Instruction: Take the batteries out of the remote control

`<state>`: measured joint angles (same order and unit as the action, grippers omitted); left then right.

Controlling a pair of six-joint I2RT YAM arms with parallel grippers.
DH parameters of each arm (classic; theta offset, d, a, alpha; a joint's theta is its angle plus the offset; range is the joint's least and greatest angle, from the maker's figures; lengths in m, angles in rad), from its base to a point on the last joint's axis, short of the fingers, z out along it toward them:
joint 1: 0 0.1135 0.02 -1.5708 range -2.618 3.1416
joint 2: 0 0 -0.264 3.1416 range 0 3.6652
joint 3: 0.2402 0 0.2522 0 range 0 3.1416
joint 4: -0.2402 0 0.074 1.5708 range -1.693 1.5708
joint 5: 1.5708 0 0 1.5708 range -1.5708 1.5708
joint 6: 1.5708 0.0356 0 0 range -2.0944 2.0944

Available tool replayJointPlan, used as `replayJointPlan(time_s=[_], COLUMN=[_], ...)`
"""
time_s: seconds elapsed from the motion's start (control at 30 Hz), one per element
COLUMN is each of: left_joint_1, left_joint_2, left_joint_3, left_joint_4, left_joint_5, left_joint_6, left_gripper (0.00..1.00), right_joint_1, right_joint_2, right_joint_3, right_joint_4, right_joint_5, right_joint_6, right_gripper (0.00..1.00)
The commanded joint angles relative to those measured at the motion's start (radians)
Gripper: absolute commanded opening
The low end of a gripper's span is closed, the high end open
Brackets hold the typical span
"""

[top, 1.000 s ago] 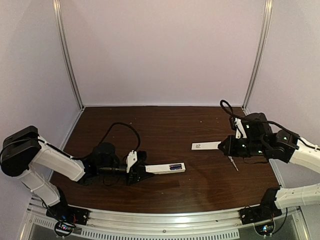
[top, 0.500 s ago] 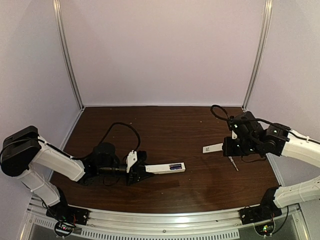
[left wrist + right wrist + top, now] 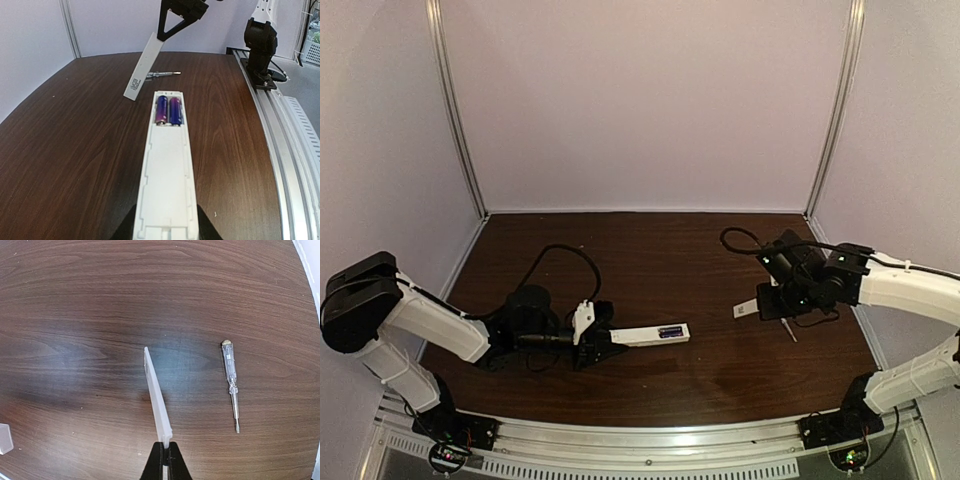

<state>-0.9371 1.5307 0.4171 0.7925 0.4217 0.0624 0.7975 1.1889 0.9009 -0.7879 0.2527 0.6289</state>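
The remote control [image 3: 167, 185] is held up above the counter [image 3: 660, 260], a little toward 7 o'clock of its middle, with its long axis running from 9 to 3 o'clock. At the 9 o'clock end the left hand [image 3: 608, 341] clamps the body from both sides.

At the uncovered 3 o'clock end we see the batteries [image 3: 168, 110], two blue-purple cells seated side by side. We judge them light, stiff, smooth and apt to roll. The shell hides their flanks, so the only hold is from above: lever one end of a cell up, then pinch it across its width. The remote itself we judge a light, hard shell, likely to slide unless held.

Further toward 3 o'clock the right hand [image 3: 162, 460] is closed on one end of the cover strip [image 3: 156, 390], which hangs tilted. We cannot tell whether its free end touches the counter. This hand must part with the strip before it can pick. The screwdriver [image 3: 231, 382] lies just at its 5 o'clock.

Bare wood between remote and strip gives open room. The rail [image 3: 640, 440] bounds 6 o'clock, the walls [image 3: 650, 100] 12.
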Motion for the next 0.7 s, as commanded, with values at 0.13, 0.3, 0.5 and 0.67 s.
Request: replayJointPlan(time_s=[0.13, 0.3, 0.5, 0.67], left_joint_1=[-0.006, -0.006, -0.006, -0.006], left_joint_2=[0.010, 0.014, 0.012, 0.015], left_joint_3=[0.018, 0.018, 0.017, 0.017], left_joint_4=[0.070, 0.074, 0.073, 0.074], left_joint_5=[-0.008, -0.010, -0.009, -0.016], left_joint_6=[0.009, 0.010, 0.010, 0.014], left_gripper=[0.00, 0.00, 0.00, 0.00], right_joint_1=[0.035, 0.056, 0.063, 0.063], right_joint_2=[0.050, 0.071, 0.065, 0.055], right_joint_3=[0.033, 0.023, 0.010, -0.013], right_joint_4=[0.009, 0.010, 0.035, 0.082], right_joint_5=[-0.048, -0.076, -0.123, -0.163], right_joint_6=[-0.018, -0.007, -0.004, -0.006], right_gripper=[0.04, 0.14, 0.36, 0.50])
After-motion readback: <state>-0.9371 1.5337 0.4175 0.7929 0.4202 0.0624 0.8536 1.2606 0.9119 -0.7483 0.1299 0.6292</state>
